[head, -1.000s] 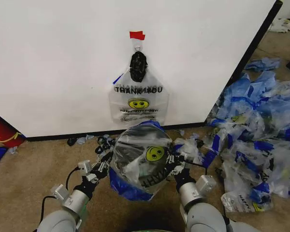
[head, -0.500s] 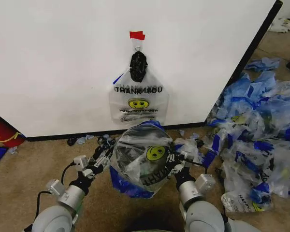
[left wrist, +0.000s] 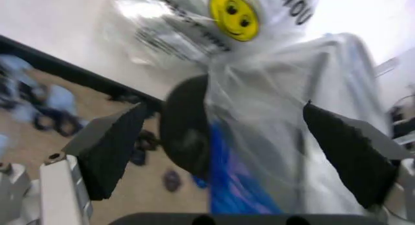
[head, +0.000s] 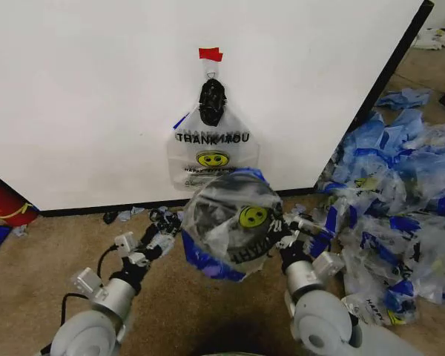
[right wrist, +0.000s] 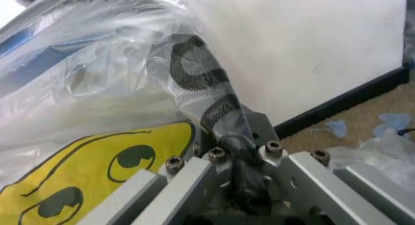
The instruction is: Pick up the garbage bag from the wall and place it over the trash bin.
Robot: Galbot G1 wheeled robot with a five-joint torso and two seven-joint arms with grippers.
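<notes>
**2 grippers at a bag-covered bin below the wall**

2 grippers were recorded at the trash bin [head: 221, 222], which sat tilted and raised off the carpet [head: 52, 245], in front of the wall [head: 96, 89]. A garbage bag [head: 237, 230] was drawn over the bin, its yellow smiley face and print facing the head camera, blue plastic at its lower edge.

Right gripper [head: 282, 236]: pressed against the bin's right side, fingers clamped on a thin twist of the printed plastic bag, as the right wrist view showed [right wrist: 236, 152]. The right arm reached forward from below with the elbow bent.

Left gripper [head: 163, 236]: just beside the bin's left side, fingers [left wrist: 113, 149] spread wide apart, the covered bin [left wrist: 188, 128] lying beyond and between them without contact. The left arm extended forward and inward.

1 second bag [head: 213, 152] with the same print hung on the wall beneath a black knot [head: 212, 101] and red tape [head: 210, 53]. Many clear-and-blue bags [head: 400, 185] lay heaped to the right.
</notes>
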